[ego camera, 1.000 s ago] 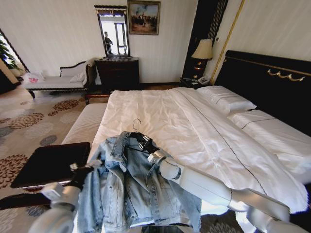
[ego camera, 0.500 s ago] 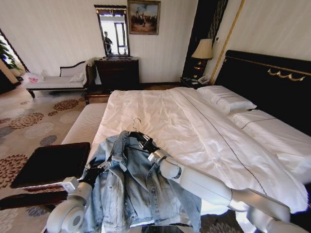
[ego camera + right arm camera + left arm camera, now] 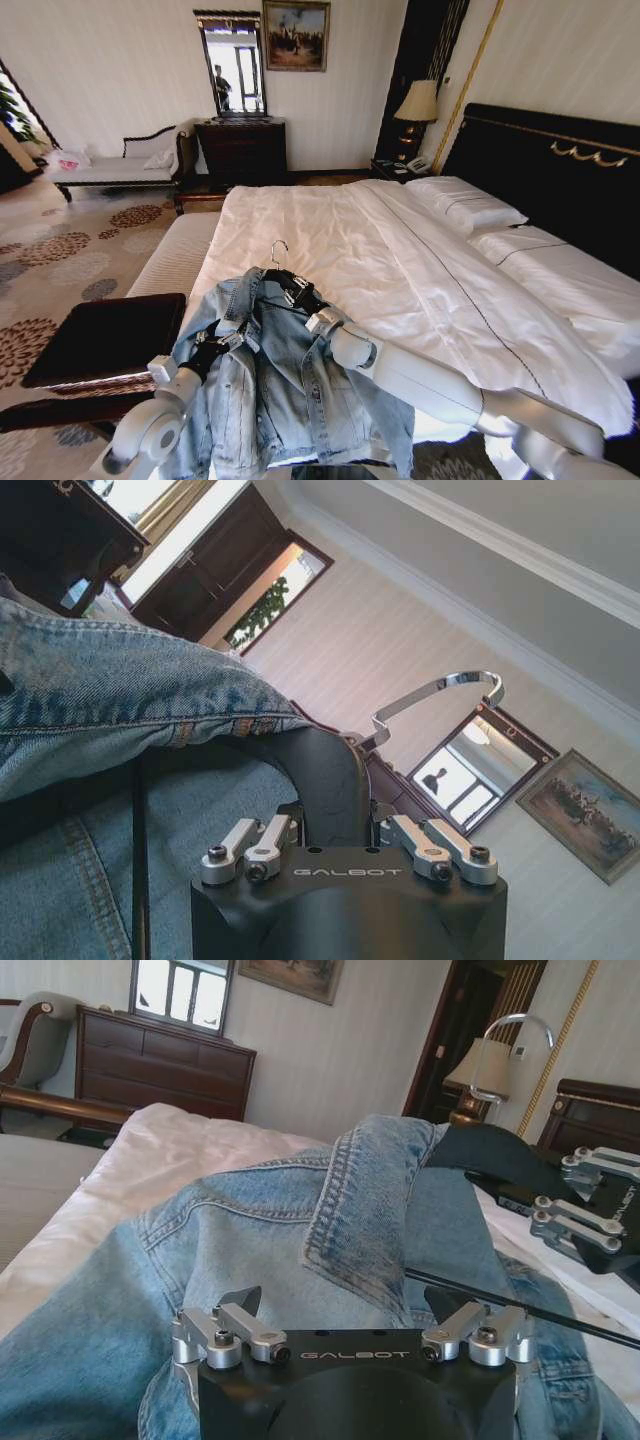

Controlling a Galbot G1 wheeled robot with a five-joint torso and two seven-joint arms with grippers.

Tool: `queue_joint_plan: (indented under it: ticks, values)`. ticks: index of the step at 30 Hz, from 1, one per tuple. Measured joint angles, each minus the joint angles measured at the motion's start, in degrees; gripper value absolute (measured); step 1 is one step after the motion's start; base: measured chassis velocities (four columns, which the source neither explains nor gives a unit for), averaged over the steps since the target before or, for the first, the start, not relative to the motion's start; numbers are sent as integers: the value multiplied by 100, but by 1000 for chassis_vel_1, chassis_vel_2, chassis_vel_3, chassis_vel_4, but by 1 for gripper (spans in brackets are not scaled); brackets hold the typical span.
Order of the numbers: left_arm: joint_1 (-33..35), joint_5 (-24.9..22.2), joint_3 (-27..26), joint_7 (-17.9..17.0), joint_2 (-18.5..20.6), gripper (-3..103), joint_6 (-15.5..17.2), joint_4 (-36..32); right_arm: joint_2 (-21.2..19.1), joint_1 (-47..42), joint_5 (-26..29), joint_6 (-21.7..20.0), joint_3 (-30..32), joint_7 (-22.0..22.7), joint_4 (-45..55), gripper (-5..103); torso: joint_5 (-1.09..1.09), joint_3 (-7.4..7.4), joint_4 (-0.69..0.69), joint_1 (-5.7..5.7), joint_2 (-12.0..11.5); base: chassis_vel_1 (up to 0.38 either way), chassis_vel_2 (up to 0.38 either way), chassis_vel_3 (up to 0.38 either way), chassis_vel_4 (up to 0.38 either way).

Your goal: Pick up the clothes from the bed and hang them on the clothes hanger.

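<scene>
Faded-blue denim makes up the clothes (image 3: pixel 280 385), a jacket with a folded collar, orange-tan stitched seams and metal buttons, its front panels draped down at the foot of the bed (image 3: pixel 420 270). The jacket is only partly on the clothes hanger (image 3: pixel 285 285), a thin black triangular frame whose curved silver hook (image 3: pixel 277 250) rises above the collar. The head view shows the collar spread over only the hanger's left shoulder, one sleeve hanging down on the robot's left side.

The right pincer (image 3: pixel 300 297) is clamped on the black shoulder of the hanger just below the hook; the right wrist view shows its fingers (image 3: pixel 250 845) closed around the dark plastic with denim lying over it. The left pincer (image 3: pixel 222 340) sits at the jacket's left front panel; in the left wrist view its fingers (image 3: pixel 240 1310) stand spread wide, pressed toward the cloth beneath the collar, with nothing held between them and the hanger's thin bottom bar crossing just beside them.

White sheets cover the bed behind the jacket.
</scene>
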Motion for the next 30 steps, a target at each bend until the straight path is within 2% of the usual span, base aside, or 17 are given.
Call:
queue_joint_plan:
  ticks: [2, 4, 6, 7, 8, 9, 11, 13, 16, 17, 20, 22, 25, 27, 28, 30]
  values:
    - [-18, 3, 5, 15, -18, 93, -7, 33, -1, 6, 8, 0, -9, -3, 21, 30, 0, 0, 0, 0, 0, 0, 0, 0, 0]
    - [-88, 47, 44, 53, -48, 84, -33, 130, -20, 15, 27, 0, -26, -7, 71, 30, 0, 0, 2, 0, 0, 0, 0, 0, 0]
    - [-108, 56, 56, 58, -53, 84, -39, 145, -24, 15, 29, 0, -28, -7, 79, 30, 0, 0, 1, 0, 0, 0, 0, 0, 0]
    - [-152, 68, 80, 62, -65, 78, -49, 171, -32, 18, 31, -1, -35, -7, 88, 30, 0, 0, 0, 0, 0, 0, 0, 0, 0]
    - [-221, 70, 110, 63, -78, 68, -50, 202, -35, 23, 32, -2, -46, -7, 88, 30, 0, 0, 0, 0, 0, 0, 0, 0, 0]
    - [-245, 71, 123, 63, -81, 68, -50, 213, -36, 24, 32, -3, -49, -7, 88, 30, 0, 0, 0, 0, 0, 0, 0, 0, 0]
    - [-328, 80, 172, 62, -95, 56, -54, 258, -35, 25, 33, -3, -55, -7, 88, 30, 0, 0, 0, 0, 0, 0, 0, 0, 0]
    - [-345, 80, 183, 60, -98, 56, -54, 265, -35, 24, 34, -4, -56, -7, 89, 30, 0, 0, 0, 0, 0, 0, 0, 0, 0]
    - [-462, 85, 265, 39, -117, 41, -55, 310, -13, 25, 37, -16, -100, -6, 97, 30, 0, 0, 0, 0, 1, 0, 0, 0, 0]
    - [-462, 85, 265, 39, -117, 41, -55, 310, -13, 25, 37, -16, -100, -6, 97, 30, 0, 0, 0, 0, 1, 0, 0, 0, 0]
    - [-502, 102, 305, 35, -121, 24, -55, 307, 4, 25, 37, -26, -116, -4, 97, 30, 0, 0, 0, 0, 1, 0, 0, 0, 0]
    - [-502, 104, 307, 34, -121, 24, -55, 300, 5, 25, 36, -27, -117, -3, 94, 30, 0, 0, 0, 0, 1, 0, 0, 0, 0]
    - [-436, 91, 306, 62, -117, 8, -69, 67, 6, 12, 12, -35, -115, 15, 36, 30, 0, 0, 1, 0, 0, 0, 0, 0, 0]
    - [-410, 77, 303, 78, -115, 8, -70, -12, 9, 2, 4, -38, -109, 22, 13, 30, 1, 0, 1, 0, 1, 0, 0, 0, 0]
    - [-354, 52, 297, 100, -111, 2, -70, -175, 21, -13, -31, -39, -92, 33, -35, 30, 1, 0, 0, 0, 1, 0, 0, 0, 0]
    - [-281, 13, 290, 112, -100, 2, -69, -404, 41, -26, -117, -36, -67, 39, -113, 30, 1, 0, 0, 0, 1, 0, 0, 0, 0]
